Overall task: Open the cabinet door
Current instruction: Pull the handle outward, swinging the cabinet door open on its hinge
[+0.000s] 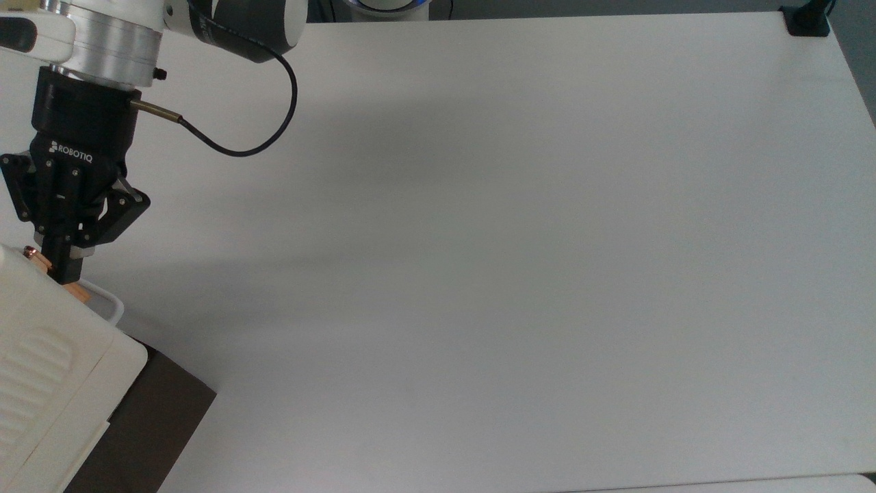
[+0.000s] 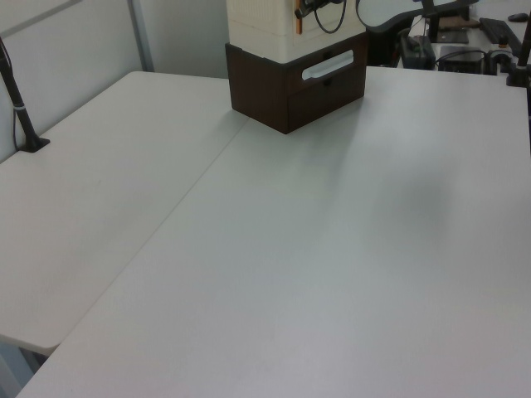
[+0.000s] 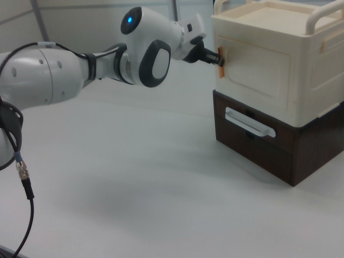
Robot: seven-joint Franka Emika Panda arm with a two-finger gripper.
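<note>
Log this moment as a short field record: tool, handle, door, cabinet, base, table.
tool: shut on the handle, at the top view's left edge
handle: copper-orange bar, upright on the door's front face
door: looks flush with the cabinet front, not yet swung out
cabinet: cream box with ribbed side, stacked on the base
base: dark brown, with a white rail on its front
table: white
</note>
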